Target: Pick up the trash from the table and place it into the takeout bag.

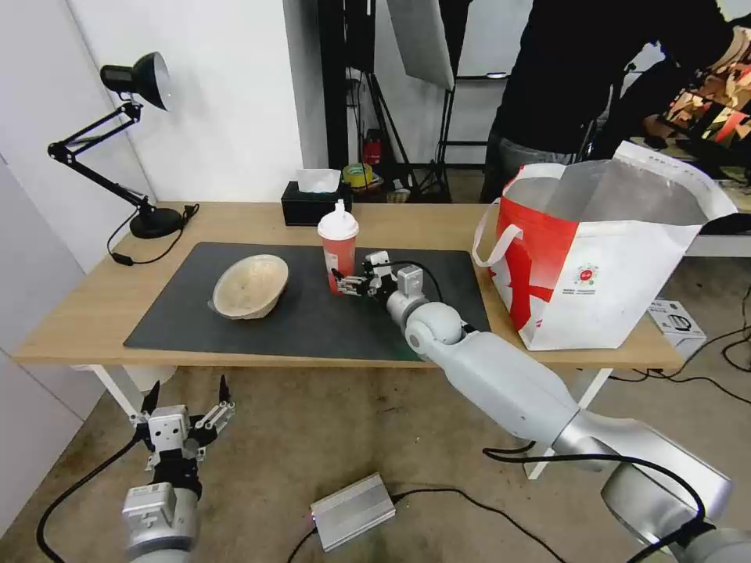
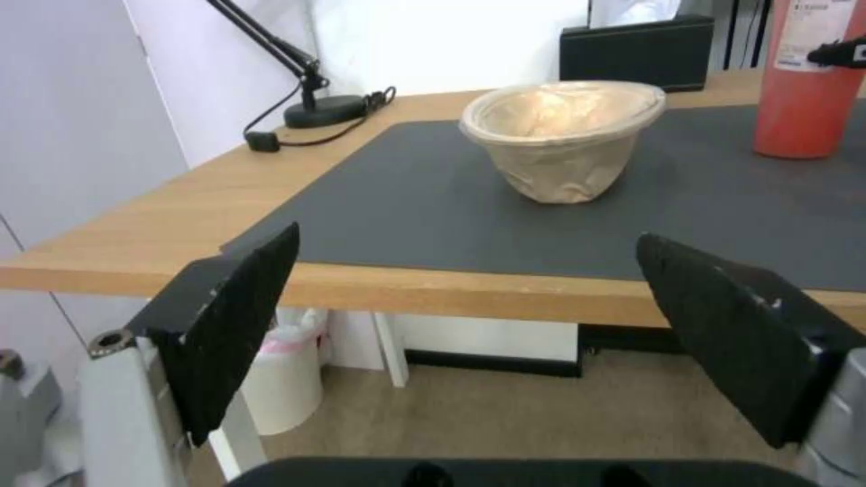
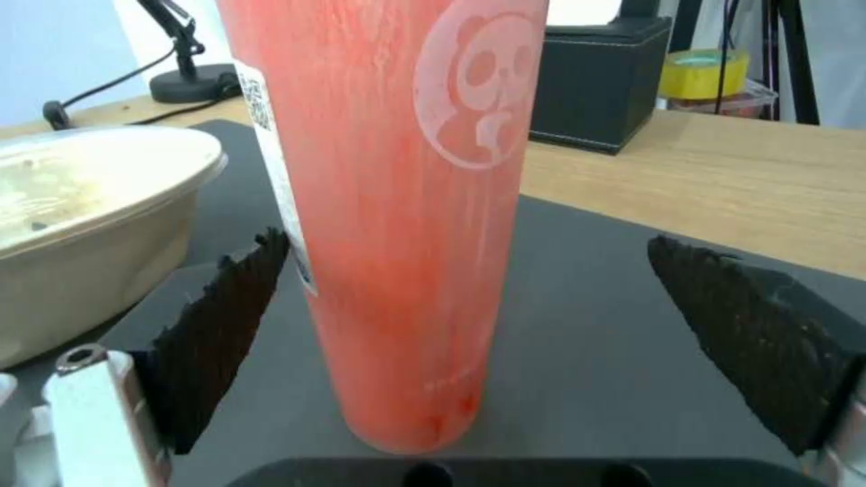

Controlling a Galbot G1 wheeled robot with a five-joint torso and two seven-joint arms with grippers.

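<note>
In the head view, the right gripper (image 1: 345, 283) is seen stretched over the dark grey mat (image 1: 313, 313) of the table (image 1: 94, 305), its fingers spread wide at the base of the red drink cup (image 1: 338, 249), which stands upright near the middle of the mat. The beige shallow bowl (image 1: 250, 286) is set on the mat to the cup's left, tilted. The takeout bag (image 1: 602, 258) is stood open at the table's right end (foil lining showing). The left gripper (image 1: 188, 407) is held low in front of the table's near edge, fingers wide apart.

In the left wrist view, the left gripper (image 2: 469, 297) is shown with both dark pads splayed, nothing between them; the bowl (image 2: 564, 138) is seen on the mat beyond the table's edge, with the cup (image 2: 808, 81) farther off.

In the right wrist view, the cup (image 3: 397, 203) is framed between the open pads of the right gripper (image 3: 469, 325), nearer to one pad (image 3: 221, 325) than to the other; whether that pad touches it cannot be told. The bowl (image 3: 90, 223) is seen beside it.
</note>
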